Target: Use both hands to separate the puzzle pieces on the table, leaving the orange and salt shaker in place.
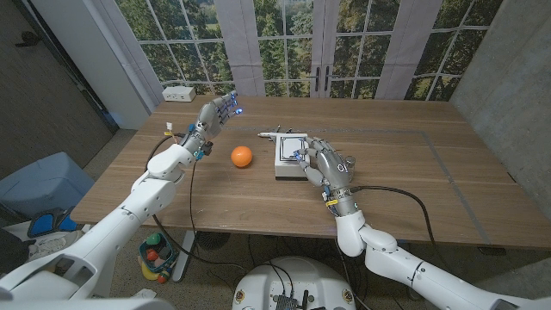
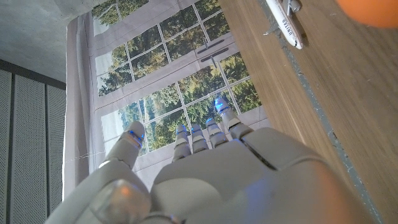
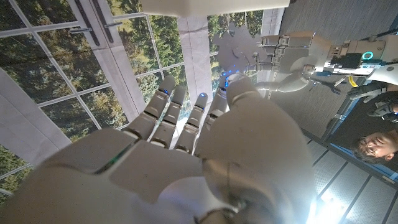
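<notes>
While my right hand (image 1: 325,164) hovers half-closed at the puzzle (image 1: 289,155), I raise my left hand (image 1: 217,114), spread and empty, at the orange's (image 1: 242,156) eleven o'clock; next, both must grip pieces.

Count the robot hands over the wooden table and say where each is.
2. The pale grey left hand is raised, fingers spread, beside the round orange; the pale grey right hand is at the white square puzzle.

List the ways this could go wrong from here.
1. The orange lies loose between the raised left hand and the white puzzle block; a sweep toward the block may roll it.
2. The right hand is only at the block's right edge, so the block may slide rather than part.
</notes>
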Controlling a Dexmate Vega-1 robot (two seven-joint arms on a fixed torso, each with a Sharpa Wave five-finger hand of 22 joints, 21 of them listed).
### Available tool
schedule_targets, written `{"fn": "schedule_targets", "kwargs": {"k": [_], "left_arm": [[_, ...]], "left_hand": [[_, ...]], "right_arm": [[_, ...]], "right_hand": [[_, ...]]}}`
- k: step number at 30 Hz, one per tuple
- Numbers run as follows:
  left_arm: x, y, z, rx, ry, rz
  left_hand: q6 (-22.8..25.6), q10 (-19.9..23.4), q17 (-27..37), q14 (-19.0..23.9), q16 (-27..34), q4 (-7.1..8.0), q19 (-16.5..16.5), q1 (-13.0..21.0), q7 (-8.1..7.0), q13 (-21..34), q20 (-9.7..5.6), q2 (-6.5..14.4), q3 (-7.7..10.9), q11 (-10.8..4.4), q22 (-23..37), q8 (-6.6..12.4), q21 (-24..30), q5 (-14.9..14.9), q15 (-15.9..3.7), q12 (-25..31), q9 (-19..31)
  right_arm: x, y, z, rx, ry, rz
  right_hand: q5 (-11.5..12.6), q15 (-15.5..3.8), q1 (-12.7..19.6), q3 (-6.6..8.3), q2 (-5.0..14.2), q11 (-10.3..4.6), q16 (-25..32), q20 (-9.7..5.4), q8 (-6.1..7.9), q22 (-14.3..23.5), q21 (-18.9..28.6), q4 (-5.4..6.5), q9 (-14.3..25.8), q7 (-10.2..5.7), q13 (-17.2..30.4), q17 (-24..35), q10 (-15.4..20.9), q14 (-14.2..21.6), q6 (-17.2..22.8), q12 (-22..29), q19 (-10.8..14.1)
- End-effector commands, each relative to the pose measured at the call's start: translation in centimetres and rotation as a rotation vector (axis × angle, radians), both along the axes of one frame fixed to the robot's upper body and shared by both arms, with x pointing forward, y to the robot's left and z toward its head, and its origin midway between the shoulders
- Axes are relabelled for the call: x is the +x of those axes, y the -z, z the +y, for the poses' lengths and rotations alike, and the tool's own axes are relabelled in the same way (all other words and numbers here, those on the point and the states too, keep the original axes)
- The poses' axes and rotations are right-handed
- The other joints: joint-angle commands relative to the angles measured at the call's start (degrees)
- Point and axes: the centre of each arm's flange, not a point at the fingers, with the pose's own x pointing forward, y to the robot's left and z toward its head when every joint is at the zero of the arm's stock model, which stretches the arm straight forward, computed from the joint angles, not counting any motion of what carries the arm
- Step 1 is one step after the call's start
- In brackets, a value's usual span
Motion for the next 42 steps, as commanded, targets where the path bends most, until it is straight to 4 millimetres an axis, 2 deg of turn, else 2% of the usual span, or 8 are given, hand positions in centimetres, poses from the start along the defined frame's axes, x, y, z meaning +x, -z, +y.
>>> {"fn": "schedule_targets", "kwargs": {"k": [1,4,7,10,22,28,35,42], "left_arm": [[-1.0,-0.9,-0.8,0.048,-0.025,-0.067],[-1.4,-1.1,-1.1,0.078,-0.041,-0.093],[-2.0,-1.4,-1.4,0.120,-0.059,-0.122],[-2.5,-1.8,-1.6,0.146,-0.043,-0.116],[-4.7,-2.6,-2.7,0.285,-0.102,-0.122],[-5.3,-2.5,-3.0,0.330,-0.125,-0.130],[-6.2,-2.4,-3.7,0.371,-0.156,-0.164],[-6.9,-2.2,-4.8,0.429,-0.199,-0.201]], "left_hand": [[0.87,0.88,-0.02,0.60,0.04,-1.32,0.88,1.44,-0.03,0.22,0.32,-0.01,0.29,0.05,0.21,0.45,-0.45,-0.29,-1.88,0.33,0.34],[1.61,1.13,-0.01,0.77,-0.04,-2.86,1.34,2.78,-0.73,0.25,0.77,0.10,0.59,0.05,0.24,0.59,-1.03,-0.58,-1.91,0.31,0.36],[4.26,1.39,0.03,0.79,-0.15,-4.39,1.76,5.03,-3.24,0.29,0.81,0.09,0.91,0.18,0.29,1.20,-2.13,-0.98,-2.06,0.28,0.40],[11.18,1.74,0.08,0.33,-0.25,-4.82,2.26,8.63,-6.75,0.35,1.11,-0.33,0.89,0.18,0.41,2.56,-3.98,-1.28,-1.58,0.33,0.48],[26.71,5.26,0.21,2.05,-0.05,-5.05,5.75,21.07,-5.75,0.45,4.71,-5.77,0.35,-1.18,0.61,5.45,-7.42,-1.22,1.76,0.83,0.76],[27.21,5.35,0.21,2.11,-0.07,-5.07,6.30,22.98,-6.25,0.45,5.20,-6.57,0.22,-1.29,0.62,5.17,-7.80,-1.07,1.95,0.73,0.76],[27.82,5.03,0.25,2.33,-0.11,-4.83,7.71,28.34,-7.61,0.48,4.47,-11.63,-2.07,-2.22,0.67,4.05,-9.09,0.07,1.77,0.36,0.80],[27.87,3.95,0.27,1.82,-0.25,-4.67,8.16,30.79,-7.82,0.49,4.18,-13.06,-3.09,-2.66,0.70,3.55,-9.69,0.42,1.90,0.00,0.87]], "right_arm": [[-0.4,-0.8,-0.6,0.053,-0.028,-0.030],[-0.5,-1.0,-0.7,0.064,-0.033,-0.043],[-0.6,-1.3,-0.8,0.075,-0.036,-0.055],[-0.6,-1.6,-1.0,0.092,-0.041,-0.061],[-0.8,-2.4,-1.6,0.106,-0.059,-0.082],[-1.1,-2.5,-1.9,0.123,-0.061,-0.096],[-1.1,-3.2,-2.1,0.151,-0.072,-0.114],[-1.1,-3.8,-2.1,0.185,-0.090,-0.114]], "right_hand": [[0.16,-10.17,-0.09,0.45,1.52,-0.80,-0.48,-3.27,0.55,0.16,0.64,0.31,1.09,1.00,0.38,-0.16,0.40,-0.20,-0.66,0.23,-0.34],[0.34,-10.18,-0.12,0.68,2.06,-0.92,-0.85,-3.30,0.92,0.15,0.81,0.41,1.82,1.23,0.46,-0.42,0.37,-0.15,-1.04,0.17,-0.40],[0.43,-10.22,-0.16,0.69,2.21,-0.94,-1.06,-3.35,1.32,0.13,0.91,0.40,2.36,1.40,0.53,-0.54,0.28,-0.15,-1.04,0.10,-0.50],[0.49,-10.23,-0.16,0.69,2.25,-0.88,-1.19,-3.28,1.57,0.12,0.99,0.37,2.70,1.38,0.58,-0.61,0.30,-0.17,-1.05,0.08,-0.53],[0.81,-10.24,-0.45,0.57,2.49,-0.74,-1.75,-3.36,2.82,0.07,1.23,0.39,4.63,2.04,0.84,-0.85,-0.02,-0.25,-1.56,-0.17,-1.19],[1.09,-9.93,-0.95,0.70,3.11,-0.15,-2.22,-3.29,3.60,0.03,1.48,0.77,6.27,3.36,1.14,-1.06,-0.12,-0.23,-2.75,-0.27,-1.54],[1.26,-9.87,-1.34,0.73,3.19,0.09,-2.50,-3.09,4.49,-0.01,1.71,0.93,7.44,3.99,1.38,-1.15,0.18,-0.24,-2.82,-0.19,-1.62],[1.44,-9.67,-1.90,0.66,3.21,0.10,-2.67,-2.75,5.55,-0.06,1.89,1.10,8.92,4.16,1.72,-1.13,0.29,-0.16,-3.07,-0.19,-2.06]]}}
